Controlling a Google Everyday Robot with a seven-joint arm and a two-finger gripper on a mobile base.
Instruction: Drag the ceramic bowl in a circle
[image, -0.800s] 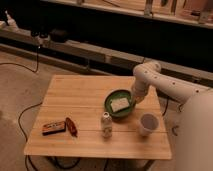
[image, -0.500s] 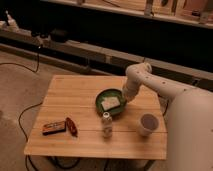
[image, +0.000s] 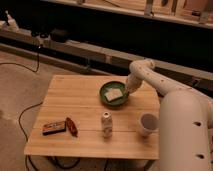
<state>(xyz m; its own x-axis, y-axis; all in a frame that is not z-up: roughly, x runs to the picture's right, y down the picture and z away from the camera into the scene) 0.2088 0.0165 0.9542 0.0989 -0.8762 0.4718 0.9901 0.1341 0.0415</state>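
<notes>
Ceramic bowl (image: 104, 95): on the table's (image: 75, 100) far half; it has shifted left, then rearward.
Gripper (image: 130, 90): at the bowl's right rim, travelling with it; open or closed cannot be told.
Assessment: circle under way, probably incomplete.

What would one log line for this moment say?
gripper: at right rim of green bowl | green bowl: on table, far side | white cup: near right, apart

table (image: 75, 92) | ceramic bowl (image: 121, 100), cup (image: 148, 123), bottle (image: 106, 124), perhaps snack packs (image: 54, 127) | jaws at rim
</notes>
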